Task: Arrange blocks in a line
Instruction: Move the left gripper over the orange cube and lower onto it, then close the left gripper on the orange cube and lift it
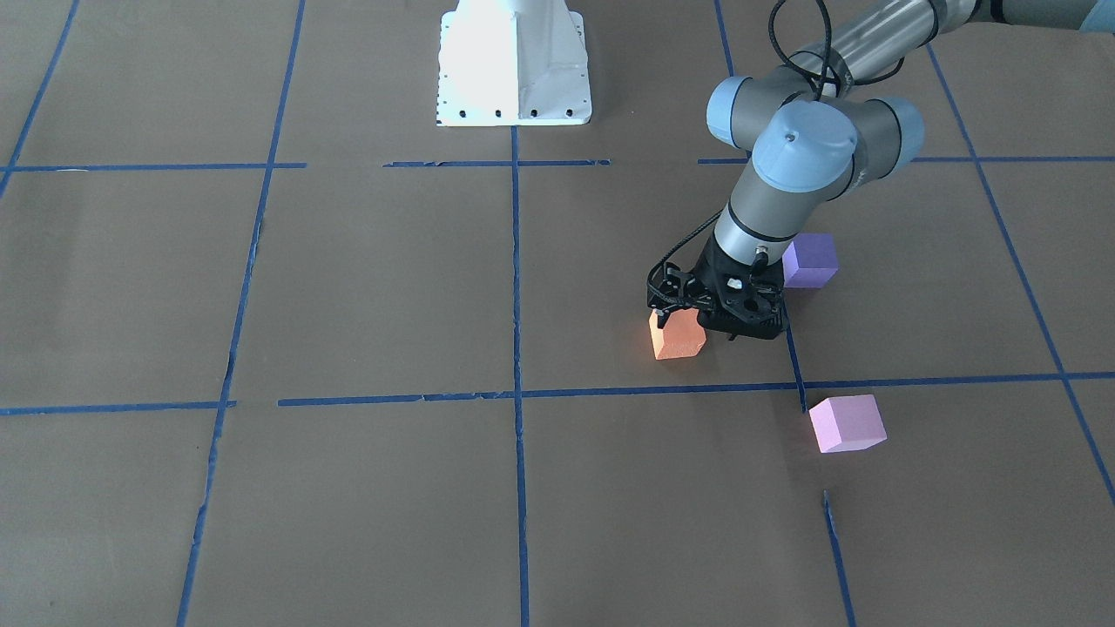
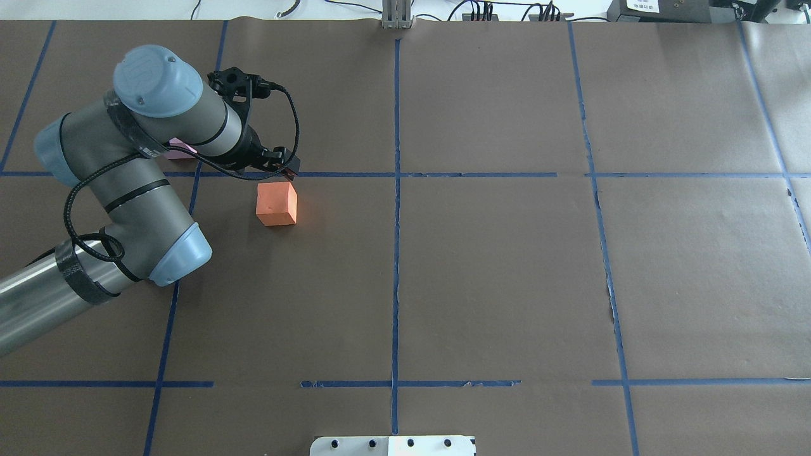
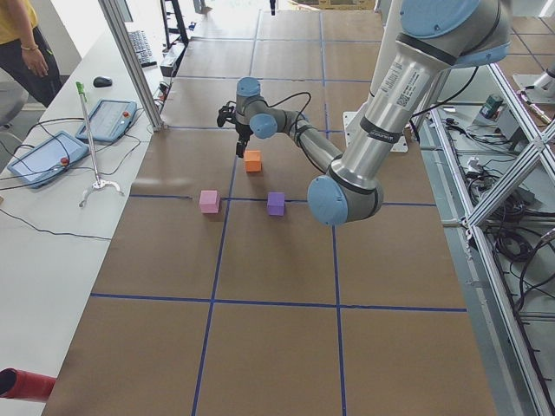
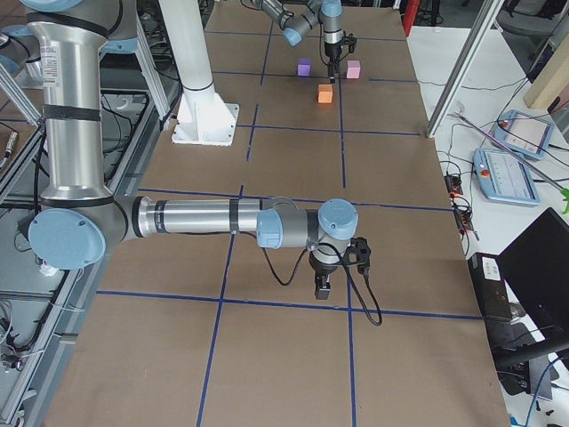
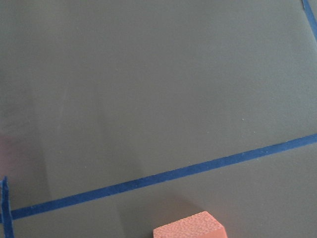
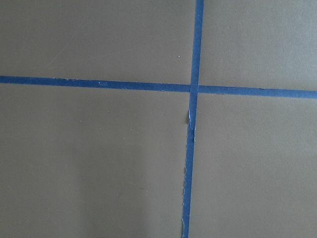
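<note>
L gripper (image 2: 286,170) hovers just by orange block (image 2: 277,204); jaws, can't tell. R gripper (image 4: 322,286) well apart, can't tell either. Purple block (image 1: 810,259), pink block (image 1: 847,423) nearby, all on robot's left half of table (image 1: 348,287).

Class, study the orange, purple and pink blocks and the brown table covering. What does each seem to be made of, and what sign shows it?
Orange block: likely foam, matte; its top looks finely grainy in the left wrist view.
Purple block and pink block: probably the same, with dull, shine-free faces, though their texture is too small to see.
Table covering: seemingly brown paper, matte, lying in thin flat sheets.
</note>
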Robot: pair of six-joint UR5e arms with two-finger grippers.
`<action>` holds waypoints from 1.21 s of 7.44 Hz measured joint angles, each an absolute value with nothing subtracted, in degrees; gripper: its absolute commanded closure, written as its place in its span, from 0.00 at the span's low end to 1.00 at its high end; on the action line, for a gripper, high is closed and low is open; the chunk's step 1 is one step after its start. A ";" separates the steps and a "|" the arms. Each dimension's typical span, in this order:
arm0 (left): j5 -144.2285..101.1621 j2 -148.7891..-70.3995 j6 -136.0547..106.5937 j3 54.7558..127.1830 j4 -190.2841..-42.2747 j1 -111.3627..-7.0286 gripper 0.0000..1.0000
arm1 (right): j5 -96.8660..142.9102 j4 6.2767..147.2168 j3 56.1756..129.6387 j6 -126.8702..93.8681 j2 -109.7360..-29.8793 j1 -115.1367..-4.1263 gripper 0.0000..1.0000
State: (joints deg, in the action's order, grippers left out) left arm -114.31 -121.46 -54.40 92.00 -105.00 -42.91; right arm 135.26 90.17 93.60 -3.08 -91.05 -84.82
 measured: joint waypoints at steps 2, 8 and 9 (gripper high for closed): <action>-114.09 -121.52 -60.78 91.67 -104.74 -41.65 0.00 | 135.26 90.17 93.60 -3.08 -91.05 -84.81 0.00; -113.07 -121.67 -63.74 88.69 -102.69 -39.22 0.00 | 135.26 90.24 93.60 -3.08 -91.05 -84.82 0.00; -113.06 -121.98 -63.78 87.63 -103.25 -39.05 0.00 | 135.26 90.21 93.60 -3.08 -91.05 -84.82 0.00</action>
State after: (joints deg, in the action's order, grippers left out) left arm -113.06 -121.98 -63.78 87.63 -103.25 -39.05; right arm 135.26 90.21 93.60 -3.08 -91.05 -84.82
